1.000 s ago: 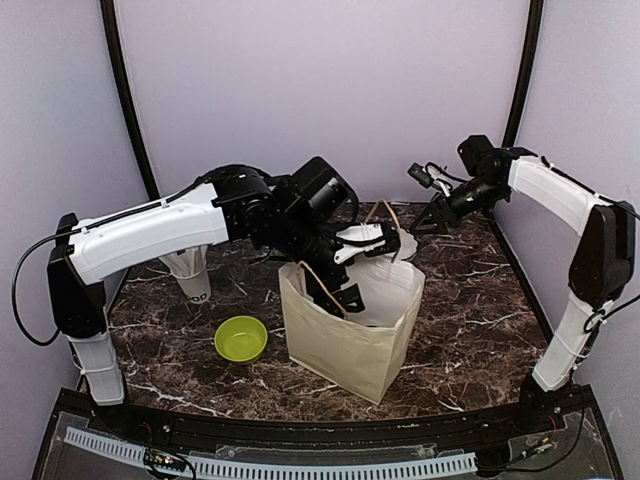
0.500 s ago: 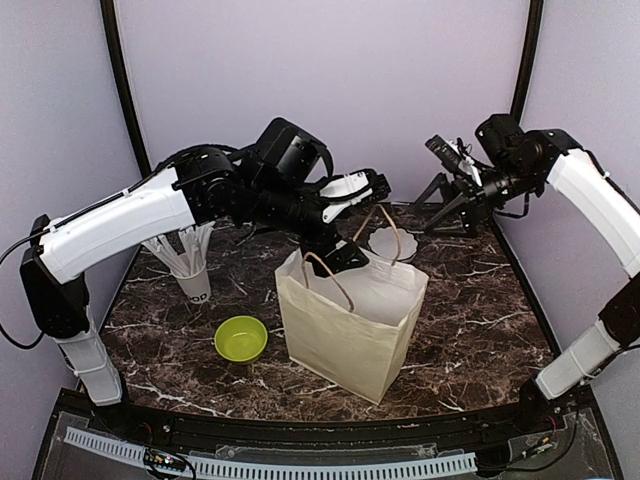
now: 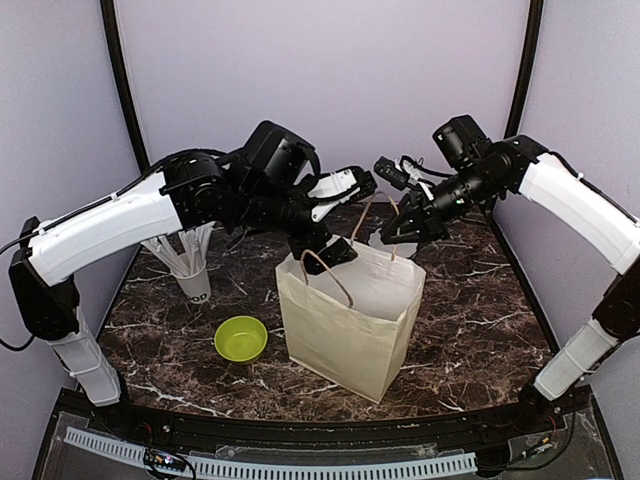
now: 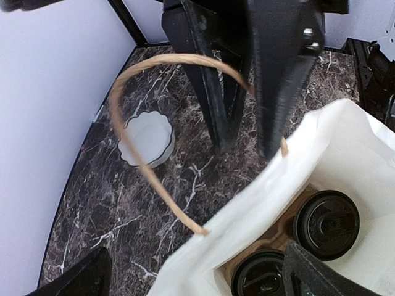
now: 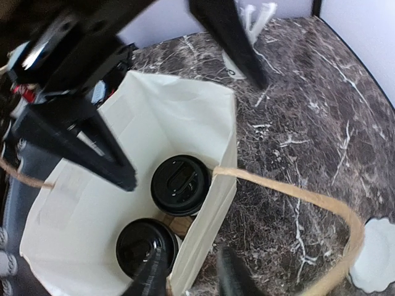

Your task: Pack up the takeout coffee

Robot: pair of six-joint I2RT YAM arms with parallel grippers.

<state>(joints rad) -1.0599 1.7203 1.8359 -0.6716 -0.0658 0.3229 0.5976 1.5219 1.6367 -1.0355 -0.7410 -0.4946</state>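
The takeout coffee, two white cups with black lids (image 5: 181, 184) (image 5: 145, 246), stands in a brown cardboard carrier (image 5: 179, 223) inside the white paper bag (image 3: 345, 330). The left wrist view shows both lids (image 4: 326, 223) (image 4: 259, 280) too. My left gripper (image 3: 340, 218) hangs wide open above the bag's rear left rim, holding nothing. My right gripper (image 5: 191, 262) is at the rear right rim, both fingers above it. Its jaws are narrowly open with the rear rope handle between them. The handle (image 5: 290, 194) arcs beside it.
A lime-green bowl (image 3: 240, 338) sits left of the bag. Behind it stands a white cup full of straws (image 3: 190, 265). A white scalloped dish (image 4: 147, 137) lies on the dark marble table (image 3: 470, 320) behind the bag. Purple walls close in the back and sides.
My left gripper has lifted out of the bag and stays wide open. My right arm has swung in from the back right to the bag's rear rim, its jaws narrowing.
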